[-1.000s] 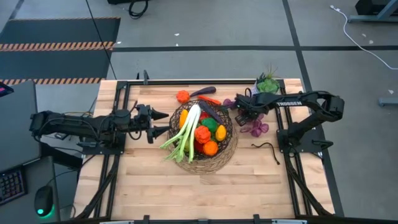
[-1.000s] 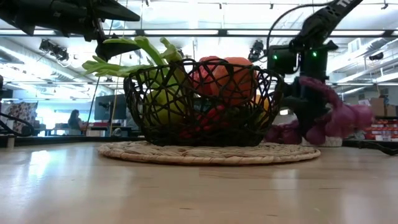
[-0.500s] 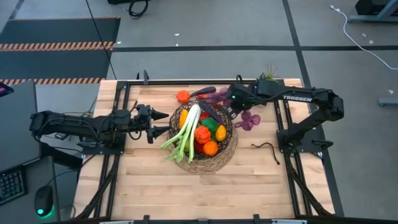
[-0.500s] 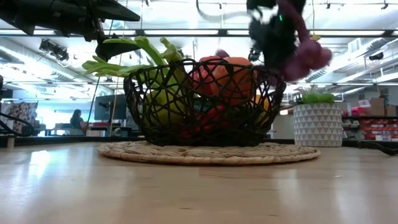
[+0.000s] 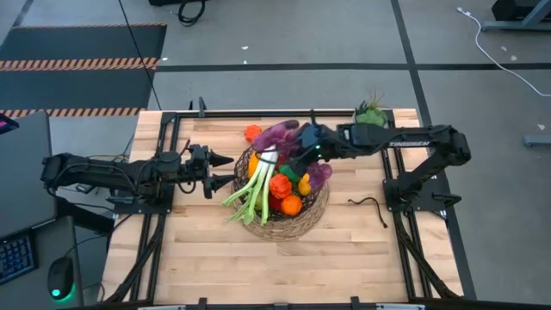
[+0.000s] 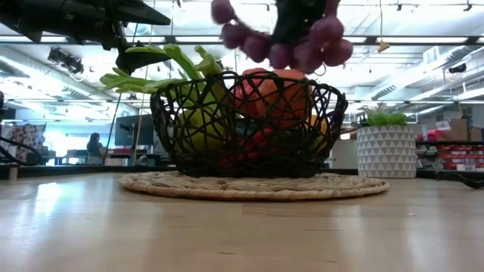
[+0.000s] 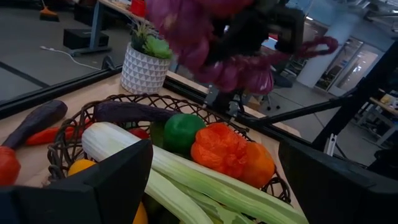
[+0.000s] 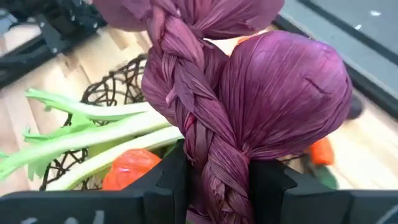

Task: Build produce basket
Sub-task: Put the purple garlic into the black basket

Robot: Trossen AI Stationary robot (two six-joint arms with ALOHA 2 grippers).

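Purple, braided and papery, the bunch of red onions (image 8: 249, 99) was pinched by its plaited stem in the right end effector (image 8: 214, 180), whose fingers were closed narrowly around the braid, the round bulbs hanging free on either side. From where I stood, that end effector (image 5: 303, 148) hung above the far side of the basket (image 5: 317, 205), the bunch (image 6: 283, 41) dangling just over the rim, not yet touching the produce inside. Below it the basket (image 6: 249, 125) was already crowded: a green leek (image 5: 256, 182) lay slanting over the near-left rim, with orange peppers (image 5: 281, 186), a green piece and a yellow one packed beside it. On the worktop (image 5: 344, 250) behind the basket, an orange piece (image 5: 252, 133) lay outside. The left end effector (image 5: 225, 169) waited wide open and empty, just left of the basket, by the leek. To place the bunch well, I would judge it wise to lower it over the open right-hand side, let the bulbs settle first, then release the braid so nothing rolls out.
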